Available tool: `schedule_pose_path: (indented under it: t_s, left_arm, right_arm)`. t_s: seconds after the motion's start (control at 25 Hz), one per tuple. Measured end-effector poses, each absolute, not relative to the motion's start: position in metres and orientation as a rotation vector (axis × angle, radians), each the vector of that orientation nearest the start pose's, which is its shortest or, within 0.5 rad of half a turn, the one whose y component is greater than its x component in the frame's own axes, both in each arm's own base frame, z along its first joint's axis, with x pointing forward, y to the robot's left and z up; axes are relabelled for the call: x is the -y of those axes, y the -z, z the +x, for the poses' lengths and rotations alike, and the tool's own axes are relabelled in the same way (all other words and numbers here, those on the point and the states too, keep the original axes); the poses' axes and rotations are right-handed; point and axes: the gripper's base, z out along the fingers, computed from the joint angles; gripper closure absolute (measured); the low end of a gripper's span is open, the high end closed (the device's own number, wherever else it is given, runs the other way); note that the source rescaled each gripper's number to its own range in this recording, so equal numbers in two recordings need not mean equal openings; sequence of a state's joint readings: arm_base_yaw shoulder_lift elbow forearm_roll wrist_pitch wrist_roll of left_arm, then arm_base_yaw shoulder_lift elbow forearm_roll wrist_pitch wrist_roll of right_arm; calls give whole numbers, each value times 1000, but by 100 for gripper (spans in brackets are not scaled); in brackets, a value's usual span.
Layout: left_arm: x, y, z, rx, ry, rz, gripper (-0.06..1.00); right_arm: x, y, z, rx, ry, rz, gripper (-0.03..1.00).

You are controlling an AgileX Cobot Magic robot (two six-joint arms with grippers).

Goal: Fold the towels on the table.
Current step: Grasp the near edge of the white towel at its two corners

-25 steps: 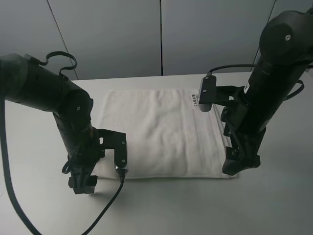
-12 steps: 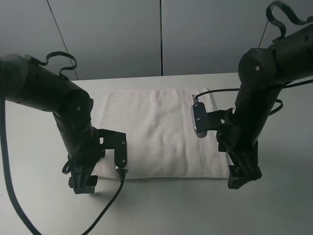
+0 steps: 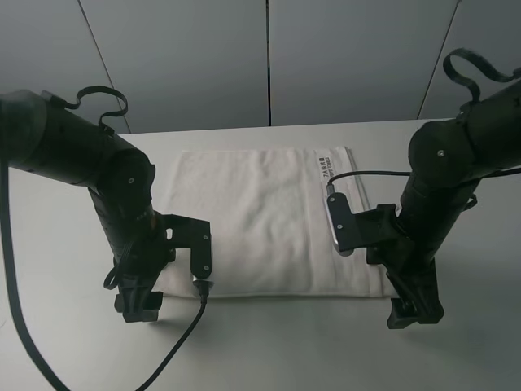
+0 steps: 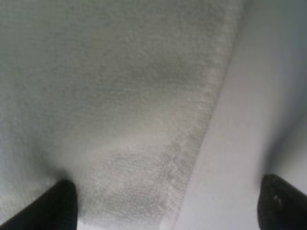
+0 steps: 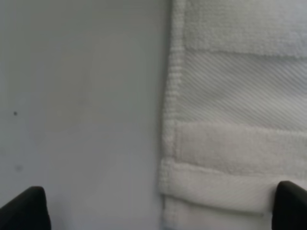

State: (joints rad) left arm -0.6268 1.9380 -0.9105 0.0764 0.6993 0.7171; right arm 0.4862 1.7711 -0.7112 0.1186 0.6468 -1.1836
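Observation:
The white terry towel (image 3: pixel 260 216) lies flat on the white table (image 3: pixel 277 346). Its label (image 3: pixel 325 165) and woven band (image 3: pixel 359 192) are at the right end. My left gripper (image 3: pixel 138 307) is low at the towel's front left corner. In the left wrist view the left gripper (image 4: pixel 168 206) is open, one fingertip (image 4: pixel 60 201) over the towel (image 4: pixel 110 96) and the other over bare table (image 4: pixel 254 110). My right gripper (image 3: pixel 413 311) is low by the front right corner. The right gripper (image 5: pixel 158 211) is open and straddles the towel's edge, with the woven band (image 5: pixel 240 91) in view.
Grey wall panels (image 3: pixel 269 57) stand behind the table. A black cable (image 3: pixel 183 338) trails from the left arm across the front of the table. Bare tabletop (image 5: pixel 81 96) lies beside the towel's right end.
My right arm has swung down and toward the front, bringing its gripper from over the towel's right end to the table by the front right corner. The left arm has not moved.

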Motion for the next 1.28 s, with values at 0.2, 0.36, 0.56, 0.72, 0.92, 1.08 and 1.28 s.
schedule_pose_path:
  t_s: [0.2,0.36,0.56,0.72,0.92,1.08,1.28]
  left_arm:
    - [170,-92,243,-2452,-71,2074,-4]
    - [170,-92,243,-2452,-71,2074,-4]
    - [170,-92,243,-2452,-71,2074,-4]
    - [171,-92,243,-2453,-71,2070,-4]
    - [171,-92,243,-2458,-71,2057,-4]
    - [171,-92,244,-2458,-71,2054,-4]
    - [171,-92,244,-2461,-71,2051,-4]
  right_arm:
    - [-123,-106,219,-2192,-110,-2241,-3]
    - [-123,-106,220,-2169,-104,-2252,-3]
    - [-123,-98,219,-2184,-118,-2273,-3]
    - [-123,-93,219,-2191,-126,-2289,-3]
    - [-124,-92,220,-2181,-115,-2278,3]
    - [-125,-87,226,-2155,-82,-2259,45]
    - [-127,-85,229,-2132,-57,-2242,97]
